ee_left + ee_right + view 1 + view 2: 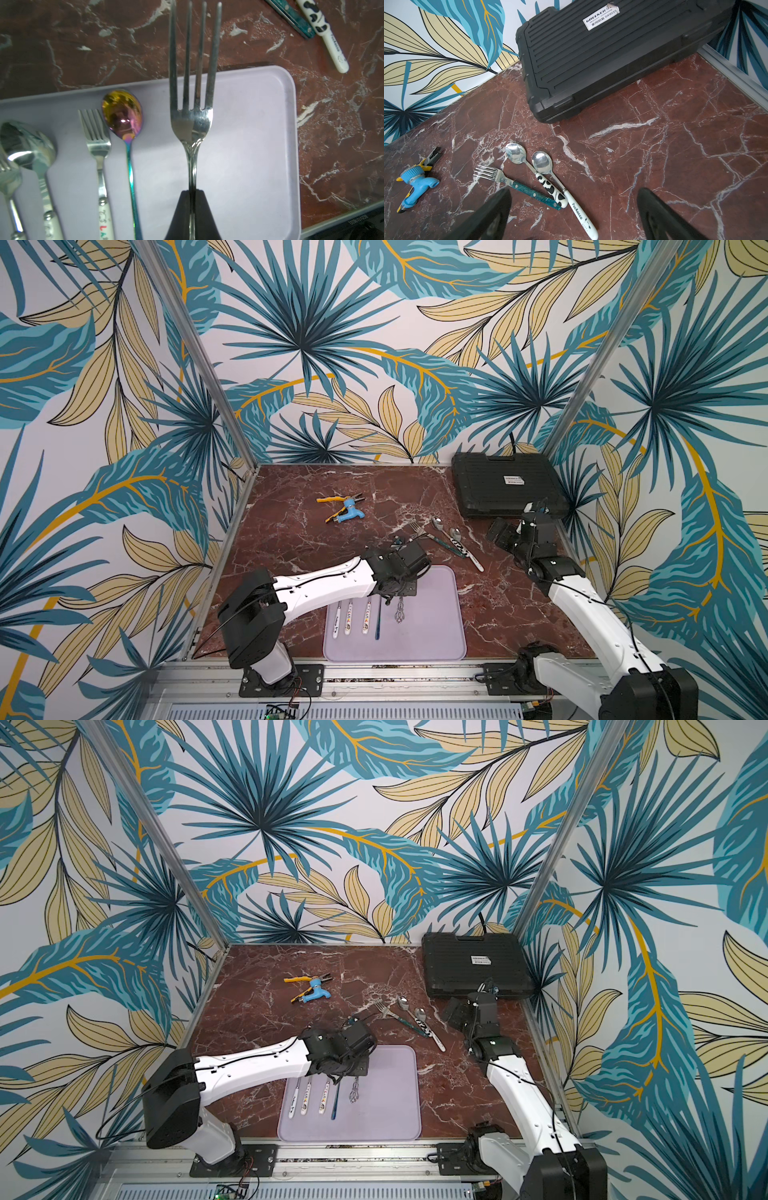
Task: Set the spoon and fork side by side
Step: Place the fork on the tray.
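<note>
Fork (192, 122) handle end sticking out past the left hand (192, 193), one tine tip beyond the picture edge.

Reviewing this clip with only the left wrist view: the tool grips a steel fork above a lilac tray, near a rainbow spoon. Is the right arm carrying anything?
Observer: No. The right tool is wide open and empty, raised above the table near a black case.
Operator: I see handle ends at my picture's edge. What are they?
Observer: A green-handled fork, a cow-patterned spoon and a white-handled spoon, lying together on the table.
Operator: Anything else out there?
Observer: A blue tap lying across yellow-handled pliers, toward the table's far side.
</note>
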`<state>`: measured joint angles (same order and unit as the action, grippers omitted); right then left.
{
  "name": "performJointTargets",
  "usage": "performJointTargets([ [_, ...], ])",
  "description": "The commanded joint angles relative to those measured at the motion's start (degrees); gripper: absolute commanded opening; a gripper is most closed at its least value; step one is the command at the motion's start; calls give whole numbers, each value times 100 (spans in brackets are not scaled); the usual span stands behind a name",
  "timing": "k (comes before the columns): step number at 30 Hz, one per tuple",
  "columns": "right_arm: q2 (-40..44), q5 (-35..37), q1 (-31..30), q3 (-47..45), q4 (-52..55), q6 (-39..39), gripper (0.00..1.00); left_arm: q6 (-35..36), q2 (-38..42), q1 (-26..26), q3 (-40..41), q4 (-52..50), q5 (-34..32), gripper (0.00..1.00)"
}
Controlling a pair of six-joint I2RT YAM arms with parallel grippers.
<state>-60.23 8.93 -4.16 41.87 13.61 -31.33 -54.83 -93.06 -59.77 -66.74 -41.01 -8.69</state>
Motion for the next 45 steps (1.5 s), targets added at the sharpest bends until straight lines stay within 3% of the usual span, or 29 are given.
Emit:
performJointTargets([
  [1, 141, -44, 12, -112, 57, -58, 99, -552, -255, -207, 32, -16, -299, 0],
  [19, 160, -42, 16, -143, 39, -83, 99, -529, -1020, -185, 80, -47, -203, 0],
  [36, 153, -49, 12, -161, 39, -83, 99, -511, -1221, -2, 148, 157, -109, 0],
  [37, 152, -54, 9, -155, 45, -84, 99, -503, -1240, 0, 127, 127, -108, 10],
  [38, 156, -49, 18, -155, 50, -83, 100, -524, -1272, 2, 99, 66, -115, 99],
  [45, 144, -57, 8, -153, 45, -83, 99, -486, -1229, 8, 69, 32, -98, 100],
])
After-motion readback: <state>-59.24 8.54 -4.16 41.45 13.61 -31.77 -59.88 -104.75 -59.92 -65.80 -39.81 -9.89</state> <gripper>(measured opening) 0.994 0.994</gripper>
